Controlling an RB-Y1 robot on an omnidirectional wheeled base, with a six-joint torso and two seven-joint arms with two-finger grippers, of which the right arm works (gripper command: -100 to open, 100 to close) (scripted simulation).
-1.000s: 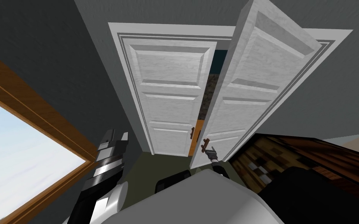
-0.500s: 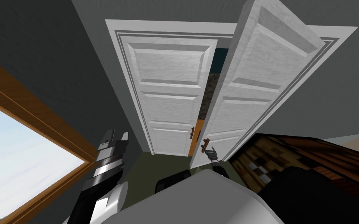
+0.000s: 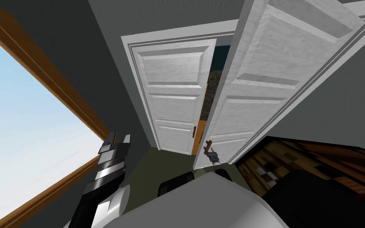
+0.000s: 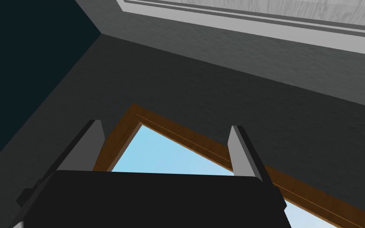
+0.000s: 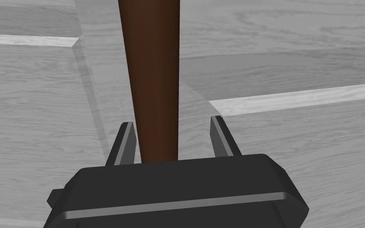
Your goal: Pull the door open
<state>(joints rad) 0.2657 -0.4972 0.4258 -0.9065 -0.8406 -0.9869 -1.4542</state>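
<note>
White panelled door (image 3: 257, 99) stands ajar at 1 o'clock, right gripper (image 5: 172, 120) fingers open around its brown bar handle (image 5: 154, 71); left gripper (image 4: 166, 124), 10 o'clock, fingers released.

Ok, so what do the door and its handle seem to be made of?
Door: looks like wood painted white or pale grey, matte; faint grain streaks run across its raised panels. Handle: smooth dark brown, possibly stained wood or coated metal; it shows even colour and no grain, so I cannot tell.
</note>
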